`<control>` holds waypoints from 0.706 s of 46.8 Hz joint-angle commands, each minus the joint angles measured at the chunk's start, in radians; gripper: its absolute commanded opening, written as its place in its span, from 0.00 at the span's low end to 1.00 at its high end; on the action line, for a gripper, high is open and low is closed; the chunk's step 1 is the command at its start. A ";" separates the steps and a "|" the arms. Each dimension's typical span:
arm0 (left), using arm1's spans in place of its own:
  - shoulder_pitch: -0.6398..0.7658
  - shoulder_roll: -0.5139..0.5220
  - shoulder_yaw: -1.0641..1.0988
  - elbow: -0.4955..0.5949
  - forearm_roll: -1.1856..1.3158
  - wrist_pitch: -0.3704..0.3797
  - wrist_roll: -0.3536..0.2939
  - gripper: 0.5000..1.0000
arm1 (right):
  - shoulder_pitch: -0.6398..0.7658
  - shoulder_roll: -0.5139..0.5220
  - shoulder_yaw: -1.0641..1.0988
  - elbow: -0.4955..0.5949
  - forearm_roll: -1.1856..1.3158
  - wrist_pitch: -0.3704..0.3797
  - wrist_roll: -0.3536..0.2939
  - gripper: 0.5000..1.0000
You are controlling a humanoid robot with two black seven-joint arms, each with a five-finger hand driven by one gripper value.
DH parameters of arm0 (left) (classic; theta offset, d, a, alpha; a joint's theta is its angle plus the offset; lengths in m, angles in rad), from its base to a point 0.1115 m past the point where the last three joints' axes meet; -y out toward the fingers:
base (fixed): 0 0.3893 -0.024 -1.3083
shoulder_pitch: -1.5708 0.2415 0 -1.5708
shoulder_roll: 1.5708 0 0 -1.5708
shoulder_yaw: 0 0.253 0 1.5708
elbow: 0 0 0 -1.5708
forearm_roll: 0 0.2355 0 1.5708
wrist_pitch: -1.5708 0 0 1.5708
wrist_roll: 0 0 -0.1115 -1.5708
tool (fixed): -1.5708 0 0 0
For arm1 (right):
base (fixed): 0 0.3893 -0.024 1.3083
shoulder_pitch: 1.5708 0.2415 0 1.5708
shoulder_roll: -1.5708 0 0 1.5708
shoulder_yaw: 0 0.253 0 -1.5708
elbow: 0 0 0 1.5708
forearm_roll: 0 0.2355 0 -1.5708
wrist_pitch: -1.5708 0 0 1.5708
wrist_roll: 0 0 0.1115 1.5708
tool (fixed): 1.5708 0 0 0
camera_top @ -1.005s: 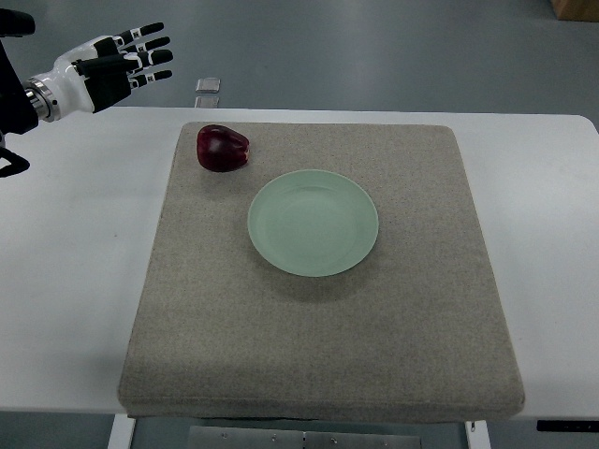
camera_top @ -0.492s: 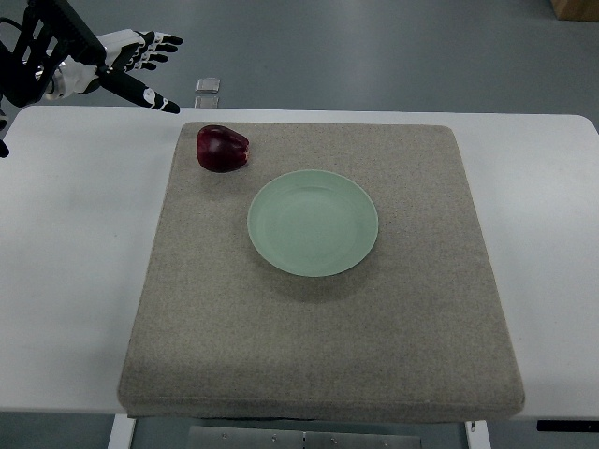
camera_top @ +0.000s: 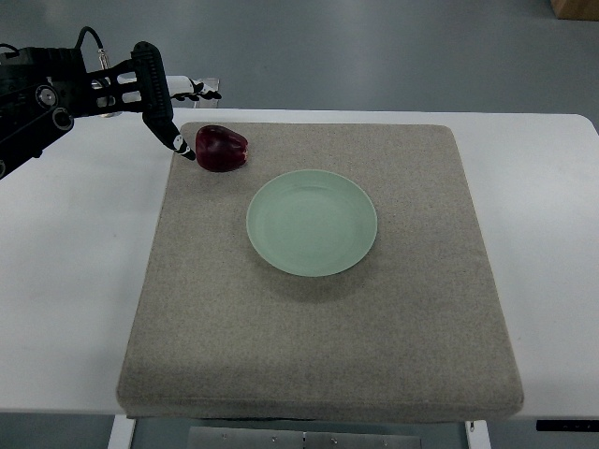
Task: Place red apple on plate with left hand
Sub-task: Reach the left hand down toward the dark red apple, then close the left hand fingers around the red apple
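A dark red apple [camera_top: 223, 148] lies on the far left part of a grey mat [camera_top: 374, 355]. An empty pale green plate [camera_top: 312, 222] sits on the mat just right of and nearer than the apple. My left hand [camera_top: 199, 123] comes in from the upper left and hangs open right beside the apple. Its thumb tip [camera_top: 186, 152] is at the apple's left side and the other fingertips [camera_top: 208, 93] reach past its far side. The fingers are not closed on the apple. The right hand is out of view.
The mat covers most of a white table [camera_top: 65, 281]. Beyond the table's far edge is grey floor, with a brown box corner [camera_top: 573, 7] at the top right.
The left hand has swung right and down from above the table's far left corner to the apple, turning so its thumb points down at the apple's left side. Apple and plate have not moved.
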 commanded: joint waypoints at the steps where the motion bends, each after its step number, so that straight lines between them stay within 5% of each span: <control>1: 0.007 -0.051 0.001 0.043 0.020 0.002 0.004 0.99 | 0.000 0.000 0.000 -0.001 0.000 0.000 0.000 0.93; 8: 0.009 -0.125 0.000 0.148 0.060 0.002 0.006 0.99 | -0.001 0.000 0.000 0.001 0.000 0.000 0.000 0.93; 33: 0.044 -0.169 -0.005 0.159 0.078 0.014 0.004 0.98 | -0.001 0.000 0.000 -0.001 0.000 0.000 0.000 0.93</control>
